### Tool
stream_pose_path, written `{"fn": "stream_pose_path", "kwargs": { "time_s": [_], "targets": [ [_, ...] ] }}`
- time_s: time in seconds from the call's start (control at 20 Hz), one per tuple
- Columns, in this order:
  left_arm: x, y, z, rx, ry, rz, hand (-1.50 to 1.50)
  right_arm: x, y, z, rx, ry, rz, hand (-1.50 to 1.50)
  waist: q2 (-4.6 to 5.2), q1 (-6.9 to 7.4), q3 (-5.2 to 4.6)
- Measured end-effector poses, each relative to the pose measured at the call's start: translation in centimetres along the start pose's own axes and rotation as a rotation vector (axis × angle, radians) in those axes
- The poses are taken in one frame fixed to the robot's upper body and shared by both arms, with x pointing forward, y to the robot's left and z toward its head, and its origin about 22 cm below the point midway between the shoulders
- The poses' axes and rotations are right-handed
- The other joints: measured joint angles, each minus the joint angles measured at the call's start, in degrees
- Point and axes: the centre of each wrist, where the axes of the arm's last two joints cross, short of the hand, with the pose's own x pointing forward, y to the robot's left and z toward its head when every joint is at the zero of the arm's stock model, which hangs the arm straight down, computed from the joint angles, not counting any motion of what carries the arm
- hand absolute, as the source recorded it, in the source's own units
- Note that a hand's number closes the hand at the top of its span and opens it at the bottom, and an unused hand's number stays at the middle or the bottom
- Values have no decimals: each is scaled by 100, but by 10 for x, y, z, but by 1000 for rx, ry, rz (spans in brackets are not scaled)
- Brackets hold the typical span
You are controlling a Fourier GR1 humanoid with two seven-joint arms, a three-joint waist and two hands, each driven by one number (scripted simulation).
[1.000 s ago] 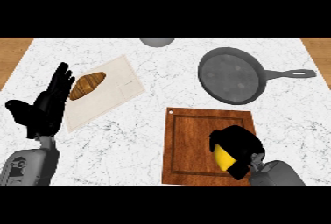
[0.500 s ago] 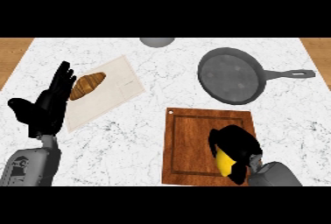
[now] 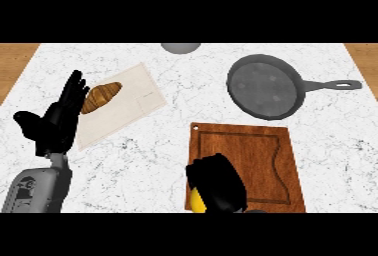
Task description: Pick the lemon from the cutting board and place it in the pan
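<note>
Lemon [image 3: 195,201], round, firm and a little slippery I think, sits wrapped in my right hand [image 3: 218,184] fingers over the cutting board [image 3: 255,150], left hand [image 3: 55,122] open.

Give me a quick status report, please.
Right hand shut on lemon at cutting board's near-left corner. Left hand open, resting. Pan unobstructed.

The black right hand [image 3: 215,184] is curled at the near edge; the black left hand [image 3: 55,120] rests open, fingers up, left.
</note>
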Motion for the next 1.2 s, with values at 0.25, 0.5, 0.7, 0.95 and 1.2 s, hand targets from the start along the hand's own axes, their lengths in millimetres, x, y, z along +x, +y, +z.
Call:
{"fn": "stream_pose_path", "kwargs": {
  "time_s": [0.25,0.5,0.7,0.95,1.2],
  "targets": [
    [3,2,2,2,4,-2,0,24,-29,22,-262,-12,-57,150,-10,-30,2],
    [-3,2,7,0,-1,-1,0,24,-55,23,-439,29,-130,150,6,-19,1],
    [0,1,3,-6,-6,4,0,13,-86,17,-532,49,-240,150,18,-3,1],
    [-3,3,4,-3,-5,4,0,-26,-110,-1,-610,85,-410,150,35,8,3],
    [0,2,1,-8,-10,3,0,-89,-129,-30,-653,147,-430,150,43,27,4]
  ]
}}
